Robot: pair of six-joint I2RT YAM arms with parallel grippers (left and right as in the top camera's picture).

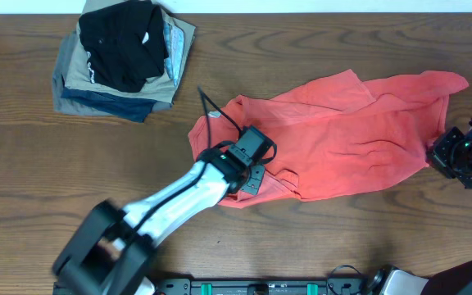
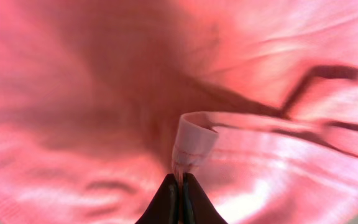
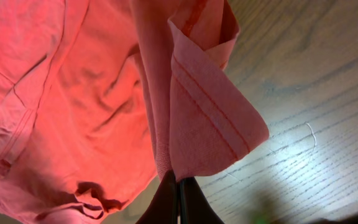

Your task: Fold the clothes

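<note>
From overhead, a dark brown wood-grain table [image 1: 39,164] fills the view, with a pale strip [image 1: 301,5] along its far edge and a black rail [image 1: 244,287] along its near edge. The coral-red T-shirt [image 1: 359,131] lies rumpled and stretched lengthwise on the wood, right of the table's middle. Well apart from the T-shirt, toward the far left corner, sits a stack [image 1: 80,78] of folded tan, grey and blue garments with a black garment [image 1: 125,41] bearing small white marks on top. The left gripper [image 1: 252,174] sits at the T-shirt's near-left end, over the cloth, its white arm link [image 1: 179,197] running back toward the near edge. The right gripper [image 1: 442,157] is at the T-shirt's opposite, right end, at the cloth's edge. In the left wrist view, coral cloth fills the whole picture, partly blurred. The left gripper's [image 2: 180,198] dark fingertips are pressed together on a small stitched fold of hem [image 2: 194,140] that stands up from the T-shirt. In the right wrist view, the right gripper's [image 3: 178,200] fingertips are likewise pressed together, pinching a doubled, stitched edge [image 3: 210,118] of the T-shirt. That edge is lifted clear of the lit wood grain beside it, and the rest of the T-shirt spreads away behind.
</note>
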